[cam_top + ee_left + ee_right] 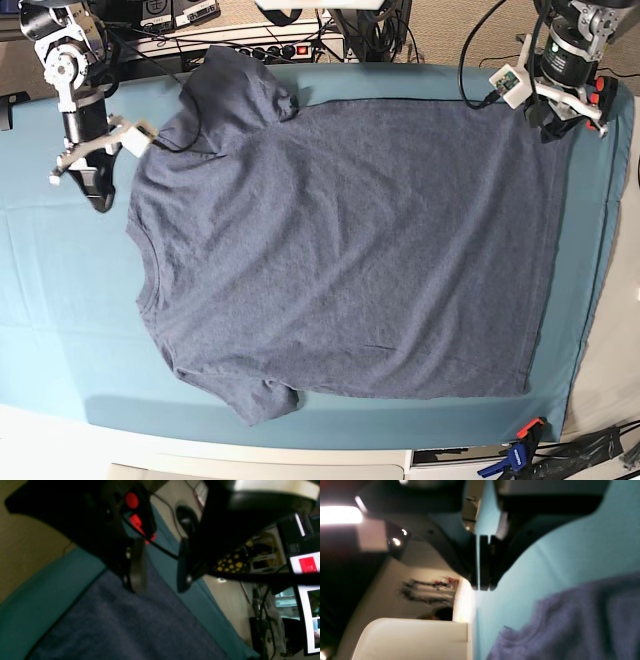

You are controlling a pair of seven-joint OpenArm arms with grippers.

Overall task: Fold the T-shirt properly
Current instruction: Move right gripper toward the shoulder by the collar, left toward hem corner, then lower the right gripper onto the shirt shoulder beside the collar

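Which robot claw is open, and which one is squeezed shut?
The left gripper is open, with a gap between its fingers above the T-shirt. The right gripper is pressed shut, holding nothing.

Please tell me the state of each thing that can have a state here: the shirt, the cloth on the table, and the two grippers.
T-shirt: spread flat, not folded yet, plain side up; far sleeve partly bunched.
Teal table cloth: laid flat over the table, under the T-shirt.
Left gripper: open, above the T-shirt's edge, holding nothing.
Right gripper: shut, empty, over the cloth beside the T-shirt.
Orange-handled clamp: clipped at the near table edge.
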